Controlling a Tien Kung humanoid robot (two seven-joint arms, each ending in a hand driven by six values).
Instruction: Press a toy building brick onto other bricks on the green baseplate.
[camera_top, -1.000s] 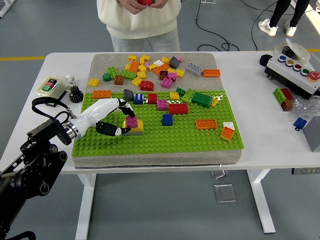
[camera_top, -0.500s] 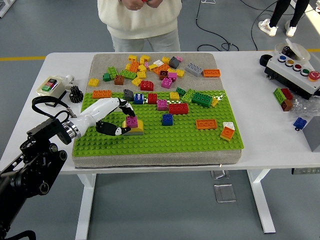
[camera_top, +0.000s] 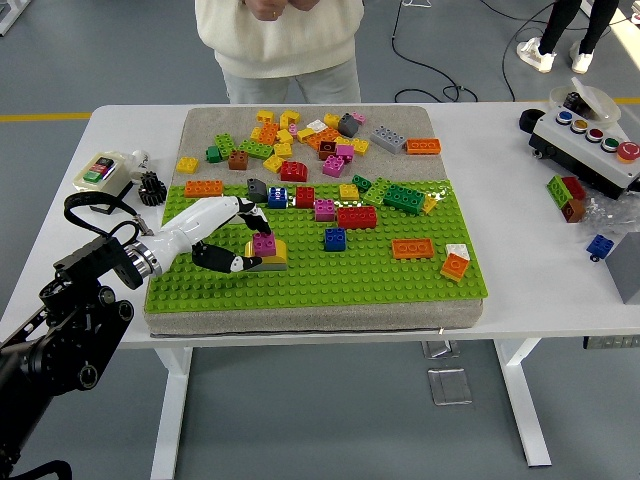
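Note:
A magenta brick (camera_top: 264, 243) sits on top of a yellow rounded brick (camera_top: 272, 258) on the left part of the green baseplate (camera_top: 360, 270). My left hand (camera_top: 236, 243) reaches in from the left, white with black fingertips. Its fingers curl around the magenta brick, thumb low at the front and fingers at the back. The right hand is out of view. Other bricks stand on the baseplate: a blue one (camera_top: 334, 239), a red one (camera_top: 357, 217), an orange flat one (camera_top: 412, 248).
Several loose bricks (camera_top: 300, 140) lie on the grey mat behind the baseplate. A person in a white top (camera_top: 278, 35) stands at the far side, hands held together at the chest. A button box (camera_top: 590, 135) is at right, a small device (camera_top: 100, 172) at left.
My left hand and the magenta brick stay put. The person's hands have shifted slightly, and the red item seen in them earlier no longer shows.

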